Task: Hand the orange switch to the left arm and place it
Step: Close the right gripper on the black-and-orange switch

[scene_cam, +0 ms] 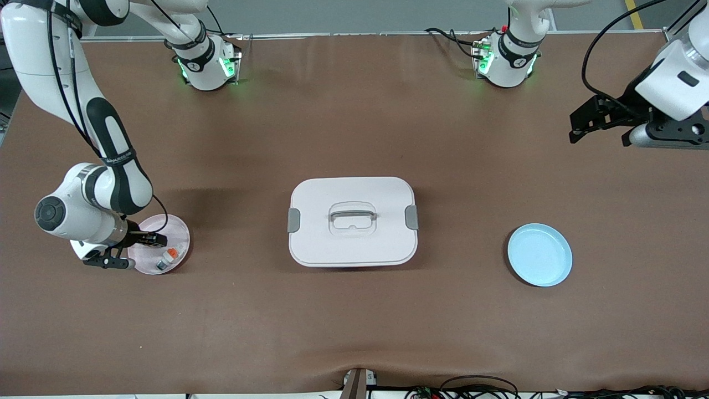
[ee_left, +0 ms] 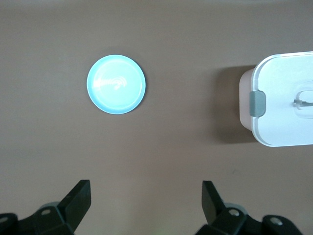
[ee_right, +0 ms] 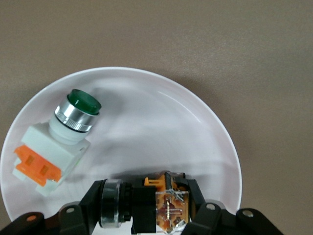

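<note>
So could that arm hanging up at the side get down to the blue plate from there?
Probably yes. The left gripper hangs open above bare table, the blue plate lies uncovered, and the box sits well aside.

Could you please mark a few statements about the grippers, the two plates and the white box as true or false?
1. The right gripper is shut on the orange switch in the round pink plate. True.
2. The left gripper holds a green-capped switch. False: it hangs open and empty above the table's left-arm end.
3. The large white lidded plastic box sits between the two plates. True.
4. The round light-blue plate carries the green-capped white-and-orange switch. False: that switch lies in the pink plate; the blue plate is bare.
</note>
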